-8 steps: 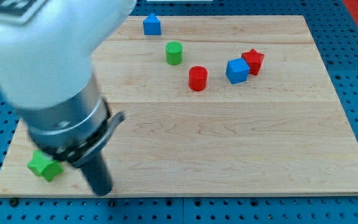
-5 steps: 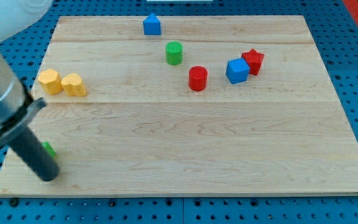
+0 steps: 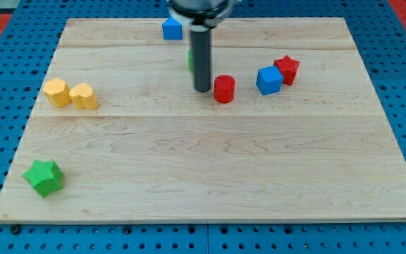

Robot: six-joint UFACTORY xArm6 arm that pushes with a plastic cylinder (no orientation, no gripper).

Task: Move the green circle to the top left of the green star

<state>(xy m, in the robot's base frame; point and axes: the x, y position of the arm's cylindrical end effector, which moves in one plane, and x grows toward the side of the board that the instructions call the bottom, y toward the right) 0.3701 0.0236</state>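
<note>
The green circle (image 3: 189, 60) stands near the board's top middle, mostly hidden behind my dark rod; only its left edge shows. My tip (image 3: 202, 89) rests on the board just below and right of it, close to the left of the red cylinder (image 3: 224, 89). The green star (image 3: 44, 177) lies far off at the board's bottom left corner.
A blue block (image 3: 172, 28) sits at the top edge above the rod. A blue cube (image 3: 268, 80) and a red star (image 3: 287, 69) touch each other at the right. Two yellow blocks (image 3: 70, 94) sit side by side at the left edge.
The arm swung from the bottom left corner, beside the green star, up to the top middle. The rod now covers most of the green circle. The green star shifted slightly; the other blocks kept their places.
</note>
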